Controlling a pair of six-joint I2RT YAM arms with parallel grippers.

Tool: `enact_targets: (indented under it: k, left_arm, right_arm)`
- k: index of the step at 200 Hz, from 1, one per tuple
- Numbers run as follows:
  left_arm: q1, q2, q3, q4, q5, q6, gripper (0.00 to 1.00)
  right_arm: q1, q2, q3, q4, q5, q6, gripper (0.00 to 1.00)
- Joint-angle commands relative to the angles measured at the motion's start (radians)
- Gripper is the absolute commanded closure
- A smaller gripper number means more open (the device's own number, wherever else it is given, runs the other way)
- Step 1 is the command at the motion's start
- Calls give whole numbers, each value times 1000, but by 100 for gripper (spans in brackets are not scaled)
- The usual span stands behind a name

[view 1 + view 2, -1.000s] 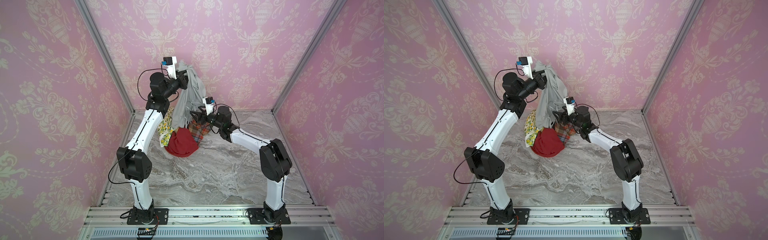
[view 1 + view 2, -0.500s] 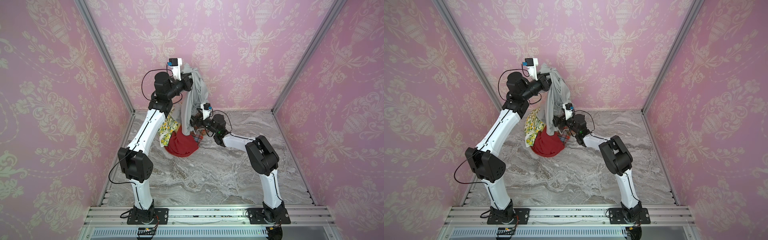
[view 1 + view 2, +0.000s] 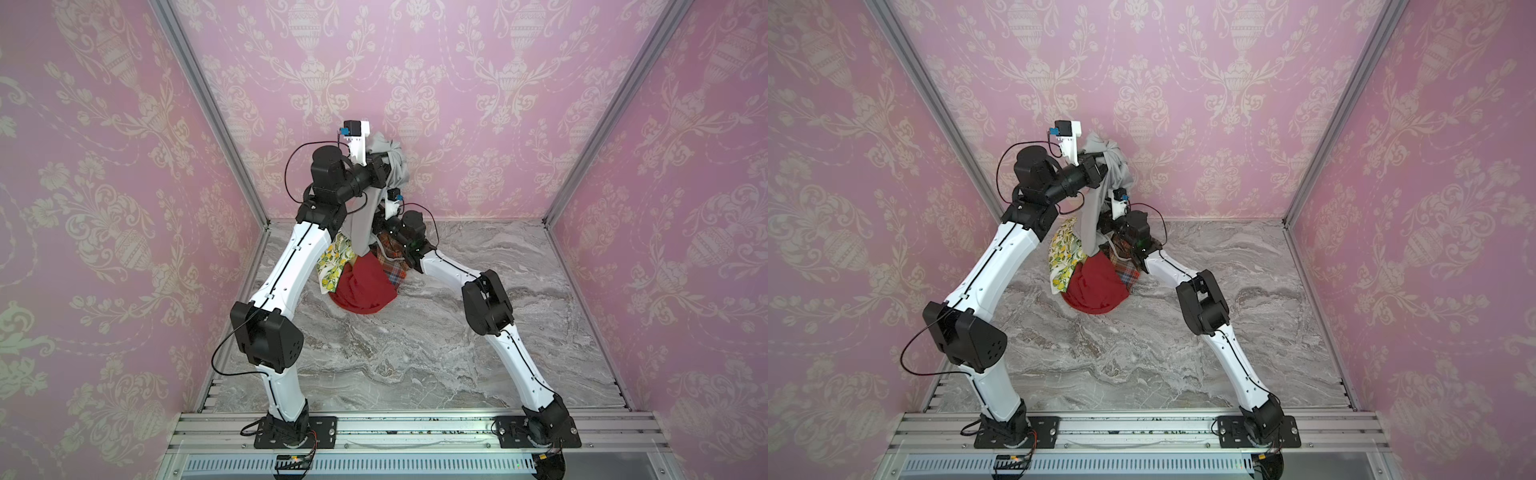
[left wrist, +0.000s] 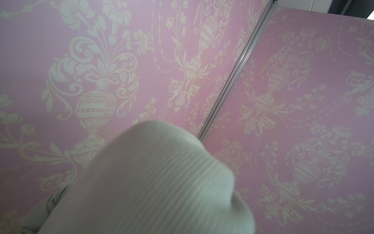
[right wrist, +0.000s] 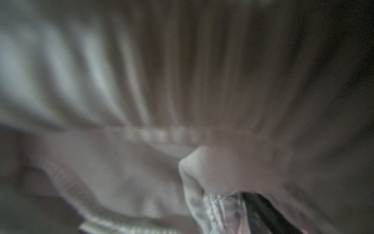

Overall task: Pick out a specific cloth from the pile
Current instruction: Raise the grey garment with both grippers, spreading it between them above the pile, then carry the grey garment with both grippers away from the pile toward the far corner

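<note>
- Grey, soft, plain: in a top view, the cloth (image 3: 360,226) hangs at far centre, bunched top end pinched tight in the left gripper (image 3: 384,161), above the pile (image 3: 365,286) on the marble table (image 3: 415,353).
- Runs as a long narrow drape, long axis close to upright, gathered end up, loose end down between the lemon-print cloth (image 3: 332,262) and the plaid cloth (image 3: 392,266).
- In a top view again, meets the heap just behind the red cloth (image 3: 1096,291); cannot tell whether that end is free or caught.
- Right gripper (image 3: 1106,224) sits just right of the drape, low; cannot tell here whether its jaws are apart or together.
- In the left wrist view, shows only a ribbed grey fold (image 4: 162,182) against the pink wall (image 4: 303,101); hides the jaws.
- In the right wrist view, fills the frame with blurred grey folds and a hem, one dark finger (image 5: 261,210) at the edge; hides how far apart the jaws are.
- Best done, probably, by lifting straight up with the left pinch firm, watching that the red cloth does not ride along.
</note>
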Motion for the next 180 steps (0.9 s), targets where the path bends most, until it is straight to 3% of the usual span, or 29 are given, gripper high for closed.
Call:
enact_targets:
  k: [1, 6, 8, 61, 98, 137, 180]
  left_arm:
    - [1, -93, -21, 2, -18, 43, 100]
    - [3, -101, -32, -1, -26, 48, 100]
    - [4, -104, -36, -2, -29, 50, 100]
    - [68, -122, -83, -29, -79, 65, 100]
    - [69, -69, -26, -39, -32, 54, 100]
    - [30, -3, 47, -64, 11, 59, 100]
    - [-90, 106, 164, -122, 25, 95, 100]
  right_arm:
    - [19, 92, 178, -200, 22, -5, 72]
    - [18, 95, 193, -200, 23, 3, 95]
    - [18, 93, 193, -200, 26, 8, 100]
    - [6, -273, -199, 1, 117, 26, 100]
    - [-29, -493, -371, 122, 128, 77, 100]
    - [-47, -695, -510, 147, 178, 13, 100]
    - [-65, -959, -711, 151, 269, -97, 100]
